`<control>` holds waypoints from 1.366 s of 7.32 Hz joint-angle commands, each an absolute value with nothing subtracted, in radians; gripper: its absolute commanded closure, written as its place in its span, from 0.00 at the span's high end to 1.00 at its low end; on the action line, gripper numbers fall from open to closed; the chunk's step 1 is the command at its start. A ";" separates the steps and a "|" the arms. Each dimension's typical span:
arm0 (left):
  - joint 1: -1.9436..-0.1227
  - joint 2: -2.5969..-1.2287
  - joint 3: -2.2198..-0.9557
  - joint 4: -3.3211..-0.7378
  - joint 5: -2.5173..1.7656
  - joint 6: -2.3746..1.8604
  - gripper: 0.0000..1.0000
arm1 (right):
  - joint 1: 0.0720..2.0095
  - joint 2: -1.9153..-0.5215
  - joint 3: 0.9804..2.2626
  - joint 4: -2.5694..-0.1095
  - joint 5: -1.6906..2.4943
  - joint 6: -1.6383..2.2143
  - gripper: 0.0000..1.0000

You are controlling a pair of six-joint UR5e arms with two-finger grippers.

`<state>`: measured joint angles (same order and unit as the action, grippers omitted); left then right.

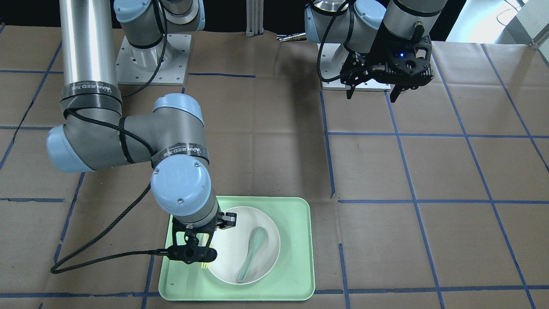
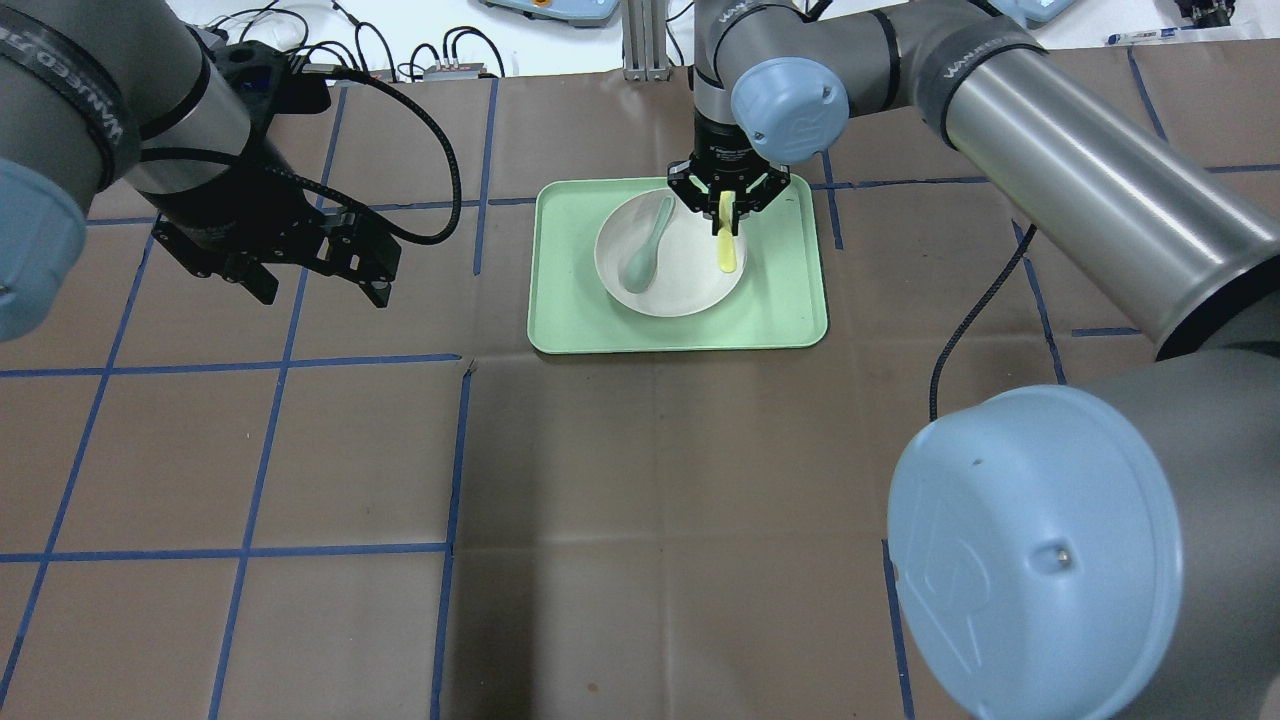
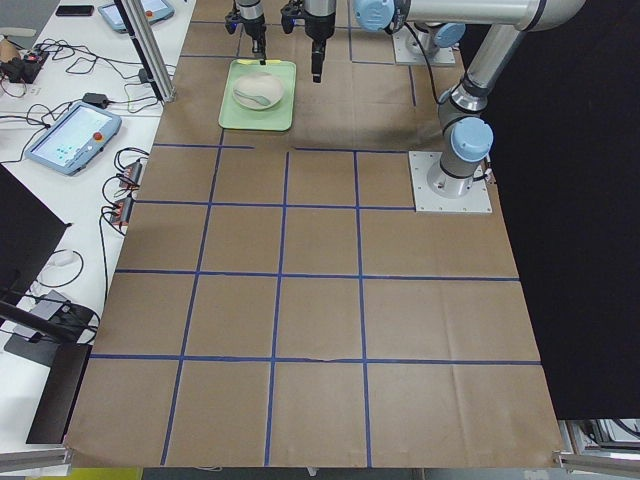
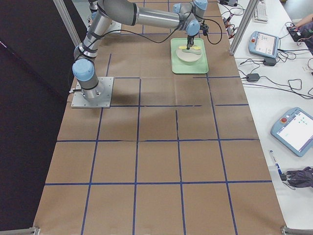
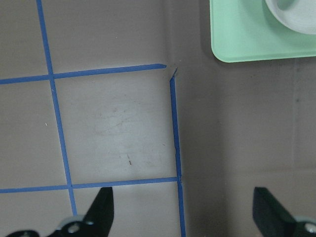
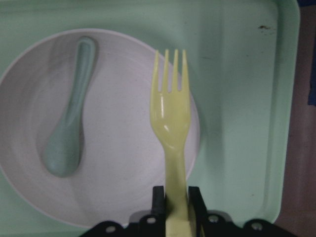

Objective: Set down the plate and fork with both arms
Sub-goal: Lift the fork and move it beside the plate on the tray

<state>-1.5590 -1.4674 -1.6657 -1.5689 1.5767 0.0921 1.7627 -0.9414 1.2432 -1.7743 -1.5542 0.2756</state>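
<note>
Brown paper tabletop [image 2: 640, 480] lies under the left arm's fingers [image 2: 262, 285], near left, spread wide and empty, well apart from the mint tray [image 2: 790, 300]. On it, farther off, sits the plate [image 2: 680, 285] with a spoon [image 2: 640, 262]; the right arm's fingers [image 6: 158, 197] pinch the yellow fork [image 6: 170, 123] over its right edge.

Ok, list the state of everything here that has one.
right tool, shut on the fork, at its handle.
fork, gripped, tines over the rim of the plate.
left tool, open, empty, over bare table.
plate, on the tray, holding the spoon.
spoon, lying in the plate.
tray, flat on the table.
</note>
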 commanded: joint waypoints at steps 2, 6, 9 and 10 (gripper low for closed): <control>-1.559 -1.465 -1.660 -1.575 1.578 0.092 1.00 | 1.687 -0.966 1.331 -1.807 -1.554 0.235 0.02; -1.559 -1.470 -1.660 -1.577 1.589 0.091 1.00 | 1.666 -0.870 1.358 -1.933 -1.560 0.207 0.02; -1.559 -1.476 -1.661 -1.575 1.588 0.091 1.00 | 1.669 -0.864 1.356 -1.930 -1.566 0.207 0.28; -1.559 -1.474 -1.663 -1.575 1.588 0.091 1.00 | 1.669 -0.862 1.356 -1.930 -1.566 0.204 0.95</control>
<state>-1.5585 -1.4739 -1.6616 -1.5760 1.5882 0.0905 1.6688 -0.8651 1.3563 -1.9299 -1.5653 0.2063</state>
